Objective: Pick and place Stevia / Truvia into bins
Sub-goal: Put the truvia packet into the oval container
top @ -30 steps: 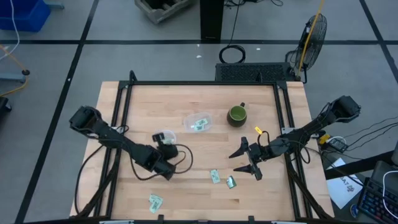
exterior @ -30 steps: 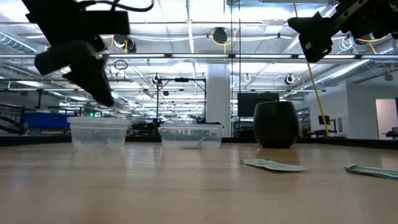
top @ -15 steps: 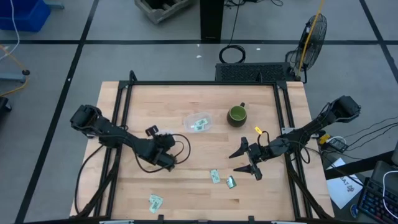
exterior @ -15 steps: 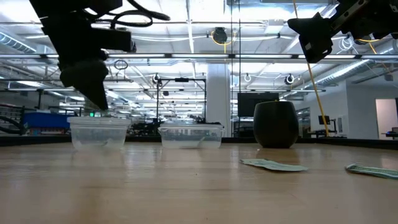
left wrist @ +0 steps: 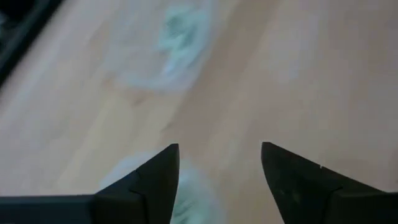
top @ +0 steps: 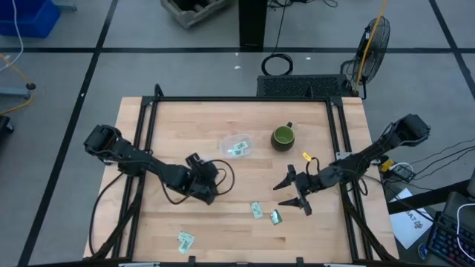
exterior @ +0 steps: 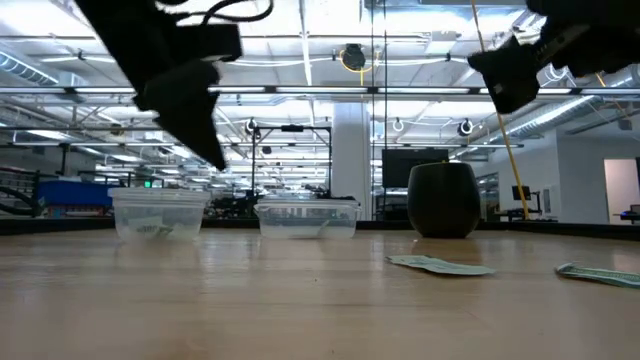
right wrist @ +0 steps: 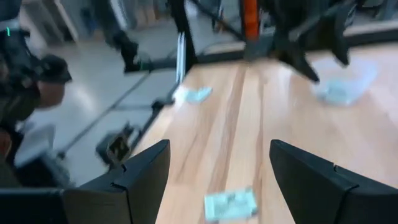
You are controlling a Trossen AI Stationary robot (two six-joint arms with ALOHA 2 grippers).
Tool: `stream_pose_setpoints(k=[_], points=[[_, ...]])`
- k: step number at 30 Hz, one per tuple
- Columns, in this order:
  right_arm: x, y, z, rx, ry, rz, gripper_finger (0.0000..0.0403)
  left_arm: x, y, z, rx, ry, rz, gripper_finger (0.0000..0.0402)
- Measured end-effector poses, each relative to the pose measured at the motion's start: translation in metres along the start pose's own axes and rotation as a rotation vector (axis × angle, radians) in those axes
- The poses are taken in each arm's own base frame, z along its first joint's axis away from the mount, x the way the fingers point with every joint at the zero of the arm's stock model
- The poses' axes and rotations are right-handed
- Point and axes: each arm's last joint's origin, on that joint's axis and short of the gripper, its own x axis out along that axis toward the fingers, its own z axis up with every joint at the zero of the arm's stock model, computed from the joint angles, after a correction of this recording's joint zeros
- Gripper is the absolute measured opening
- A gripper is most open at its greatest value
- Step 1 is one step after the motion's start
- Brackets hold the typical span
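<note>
On the wooden counter, seen from above, the left tool stood over the middle-left area, its arm reaching in from the left edge. The left wrist view showed its fingers apart with nothing between them, and blurred pale shapes on the wood ahead that could not be identified with certainty. The right tool hung above the right-centre of the counter, its fingers spread wide and empty.

One rounded-square clear bin sat near the centre, left of the dark green mug and apart from it; green sachets lay inside it. The small round bin appeared in the low view at the left, with a pale green sachet resting on its floor; from above this bin was hidden under the left arm.

Three sachets remained loose on the counter: two lay close together just beside the right tool, toward the front edge, and one lay near the front-left, well apart from the others. The low view showed two sachets lying flat on the wood.
</note>
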Motion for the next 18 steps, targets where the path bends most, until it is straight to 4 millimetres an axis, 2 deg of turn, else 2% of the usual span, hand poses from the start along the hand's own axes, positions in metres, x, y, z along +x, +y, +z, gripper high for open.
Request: stream_pose_setpoints(k=[7, 12, 18], points=[[0.01, 0.002, -0.03, -0.01, 0.189, 0.009, 0.0267, -0.01, -0.026, 0.03, -0.001, -0.274, -0.265, 0.0241], [0.015, 0.012, -0.053, 0.007, 0.296, 0.038, 0.0267, -0.024, -0.039, 0.043, 0.018, -0.435, -0.399, 0.0241], [0.024, 0.03, -0.063, -0.062, 0.319, 0.076, 0.0267, -0.038, -0.048, 0.054, 0.057, -0.585, -0.531, 0.0241]])
